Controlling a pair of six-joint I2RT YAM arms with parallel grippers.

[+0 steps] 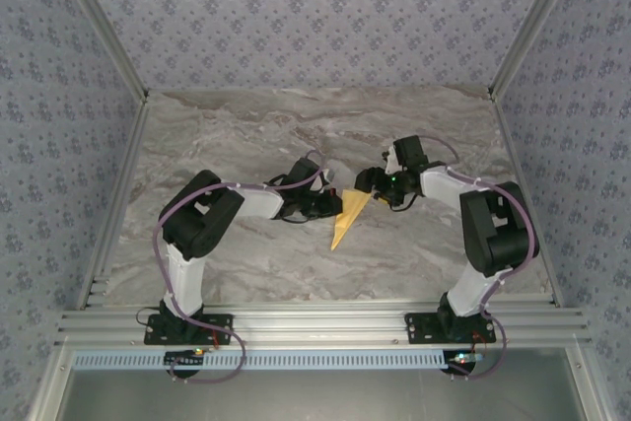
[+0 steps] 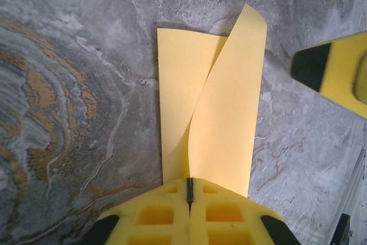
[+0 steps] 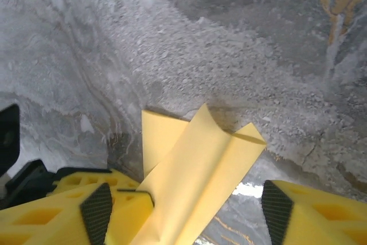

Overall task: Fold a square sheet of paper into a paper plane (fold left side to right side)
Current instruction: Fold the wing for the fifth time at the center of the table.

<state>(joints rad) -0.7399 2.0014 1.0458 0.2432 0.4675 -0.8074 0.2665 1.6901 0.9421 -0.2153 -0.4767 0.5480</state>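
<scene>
The yellow sheet of paper (image 1: 348, 219) lies mid-table, folded into a narrow dart shape with its point toward the near edge. In the left wrist view the paper (image 2: 226, 119) has one long flap curling up off the flat layer. My left gripper (image 1: 330, 206) is shut on the paper near its far end. My right gripper (image 1: 373, 189) is open, its two fingers straddling the raised flap (image 3: 200, 159) without touching it (image 3: 186, 207). One of its fingertips (image 2: 338, 70) shows at the right of the left wrist view. The left gripper's fingers (image 3: 123, 199) show beside the paper in the right wrist view.
The grey marble table (image 1: 246, 135) has patterned walls at the back and on both sides. An aluminium rail (image 1: 315, 327) runs along the near edge, where both arm bases are bolted. Open tabletop lies on all sides of the paper.
</scene>
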